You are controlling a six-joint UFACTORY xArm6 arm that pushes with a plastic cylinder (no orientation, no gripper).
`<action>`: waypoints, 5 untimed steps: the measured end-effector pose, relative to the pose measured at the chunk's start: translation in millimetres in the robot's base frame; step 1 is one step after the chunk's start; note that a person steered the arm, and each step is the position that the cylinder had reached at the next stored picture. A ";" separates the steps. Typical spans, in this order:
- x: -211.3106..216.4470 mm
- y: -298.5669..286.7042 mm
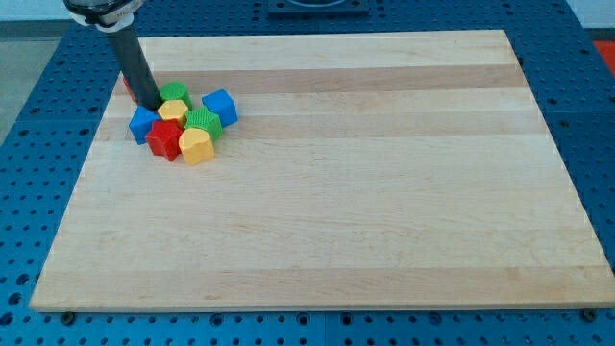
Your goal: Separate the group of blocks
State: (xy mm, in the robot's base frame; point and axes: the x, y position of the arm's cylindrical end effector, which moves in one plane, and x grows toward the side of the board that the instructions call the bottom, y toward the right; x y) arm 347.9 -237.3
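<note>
Item: block cluster (183,123) near board's top-left corner; my tip (155,105), a plain rod gripping nothing, touches its top-left edge; advise slow push through the middle toward open board.

Even, bright overhead light fills the scene. The board (336,192) shows a soft pale sheen across its middle, no hard glare. Blocks (183,123) cast short, faint shadows. Focus is fairly sharp throughout; the rod's (136,69) top looks slightly blurred.
</note>
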 end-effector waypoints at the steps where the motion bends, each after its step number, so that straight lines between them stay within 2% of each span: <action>1: 5.9 5.1; 2: 14.9 6.6; 3: 35.1 33.5; 4: 37.6 67.1; 5: 36.7 76.5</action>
